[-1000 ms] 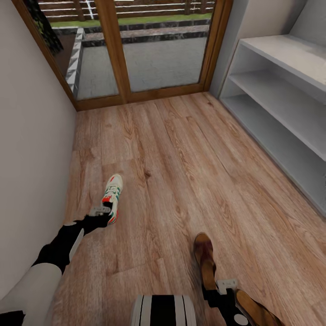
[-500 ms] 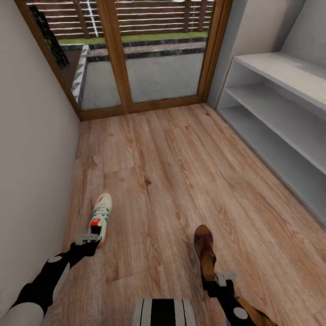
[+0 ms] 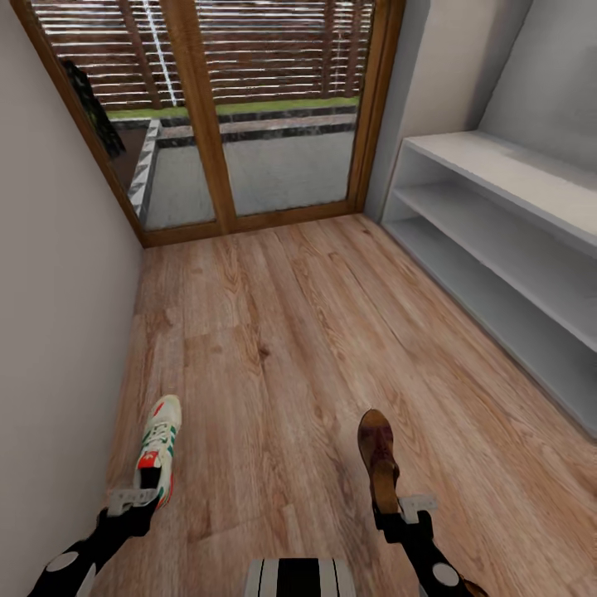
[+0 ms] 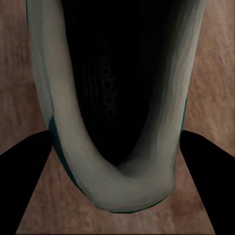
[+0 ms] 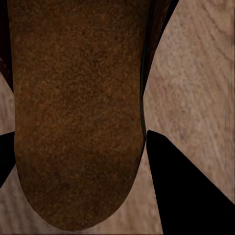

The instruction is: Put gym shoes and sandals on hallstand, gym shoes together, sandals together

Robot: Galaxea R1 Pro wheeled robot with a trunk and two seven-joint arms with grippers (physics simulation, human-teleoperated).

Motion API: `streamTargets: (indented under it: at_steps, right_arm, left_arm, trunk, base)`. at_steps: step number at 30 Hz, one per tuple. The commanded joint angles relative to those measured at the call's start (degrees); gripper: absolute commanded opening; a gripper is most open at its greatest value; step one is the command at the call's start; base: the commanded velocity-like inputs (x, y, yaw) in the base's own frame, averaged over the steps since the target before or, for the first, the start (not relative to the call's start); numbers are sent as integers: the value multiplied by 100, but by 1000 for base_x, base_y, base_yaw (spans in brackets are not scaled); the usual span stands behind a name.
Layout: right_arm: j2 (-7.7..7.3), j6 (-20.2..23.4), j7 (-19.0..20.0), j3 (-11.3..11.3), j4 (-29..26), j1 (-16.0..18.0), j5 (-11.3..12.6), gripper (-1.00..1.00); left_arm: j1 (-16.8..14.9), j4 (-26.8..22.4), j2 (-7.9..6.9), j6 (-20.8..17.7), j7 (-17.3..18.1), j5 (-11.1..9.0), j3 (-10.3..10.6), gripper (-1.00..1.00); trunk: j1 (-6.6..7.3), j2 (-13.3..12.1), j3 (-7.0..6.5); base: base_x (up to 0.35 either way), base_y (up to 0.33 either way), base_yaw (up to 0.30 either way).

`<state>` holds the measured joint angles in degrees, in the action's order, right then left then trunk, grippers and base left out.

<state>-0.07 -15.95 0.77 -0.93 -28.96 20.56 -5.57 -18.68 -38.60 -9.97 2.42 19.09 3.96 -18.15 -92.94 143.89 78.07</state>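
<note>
Corridor, lower frame | left gripper [image 3: 137,497] clamped on sneaker [image 3: 159,448] heel, toe pointing away | right gripper [image 3: 396,512] clamped on sandal [image 3: 379,460] | rack [image 3: 506,249] at right, nearer the right arm

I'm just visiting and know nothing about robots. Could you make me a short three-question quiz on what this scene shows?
1. True or false: the left gripper holds a gym shoe.
2. The right gripper holds: A) a sandal, B) a boot, C) a slipper.
3. On which side of the head view does the hallstand stand?

Key: 1 true; 2 A; 3 the right.
</note>
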Motion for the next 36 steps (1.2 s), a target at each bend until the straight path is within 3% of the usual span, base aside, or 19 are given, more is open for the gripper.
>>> streamTargets:
  at_steps: [1, 6, 15, 19, 24, 36]
  right_arm:
    - [-2, -61, 7, -9, 11, 0, -45, -100]
    - [-45, -321, 10, -6, 31, -18, -190, -100]
    - [-83, -398, 4, -6, 64, -83, -305, -100]
    - [-69, -487, 3, -4, 125, -226, -313, -100]
    - [-70, -703, 2, -3, 240, -321, -321, -100]
    - [-46, -743, -2, -9, 585, -334, -313, -100]
  left_arm:
    - [24, 49, 4, 108, 38, 38, -69, -100]
    - [249, 492, 4, 865, 42, 49, -377, -100]
    - [464, 1060, 18, 1311, 43, 36, -558, -100]
    - [522, 1266, 38, 1734, 43, 46, -587, -100]
    - [586, 1356, 62, 1924, 43, 61, -592, -100]
    - [602, 1388, 83, 1964, 49, 93, -567, -100]
  trunk:
    - [3, 0, -29]
    - [16, -7, -184]
    - [39, -19, -464]
    - [50, -25, -589]
    - [63, -31, -744]
    - [93, -47, -1110]
  base:
    - [0, 0, -96]
    - [0, 0, -96]
    - [0, 0, -86]
    - [0, 0, -27]
    - [0, 0, 46]
    - [0, 0, 146]
